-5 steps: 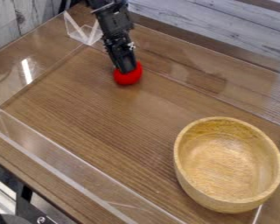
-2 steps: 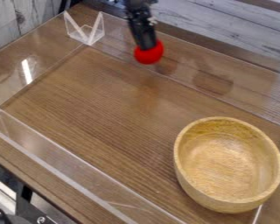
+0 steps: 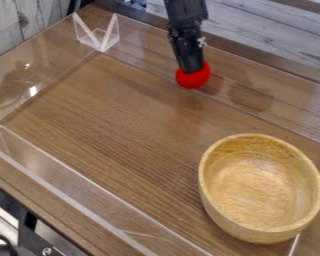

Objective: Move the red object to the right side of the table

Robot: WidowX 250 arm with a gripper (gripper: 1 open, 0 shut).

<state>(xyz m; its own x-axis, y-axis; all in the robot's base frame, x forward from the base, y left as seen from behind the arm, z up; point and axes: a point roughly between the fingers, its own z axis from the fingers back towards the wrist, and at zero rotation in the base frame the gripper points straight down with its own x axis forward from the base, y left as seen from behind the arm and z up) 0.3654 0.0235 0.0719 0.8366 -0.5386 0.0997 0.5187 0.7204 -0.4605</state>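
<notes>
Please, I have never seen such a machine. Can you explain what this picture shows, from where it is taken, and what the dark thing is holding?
The picture is taken by one camera looking down at the table, a brown wooden top with low clear walls. The dark thing coming in from the top is a robot arm. Its gripper, a two-fingered clamp, is shut on the red object, a small round toy. A light wooden bowl stands empty at the lower right. A small clear stand sits near the far left corner.

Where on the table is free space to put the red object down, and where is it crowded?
Bare wood lies between the red object in the shut gripper and the wooden bowl, and across the table's left half. The near right corner is crowded by the bowl.
</notes>
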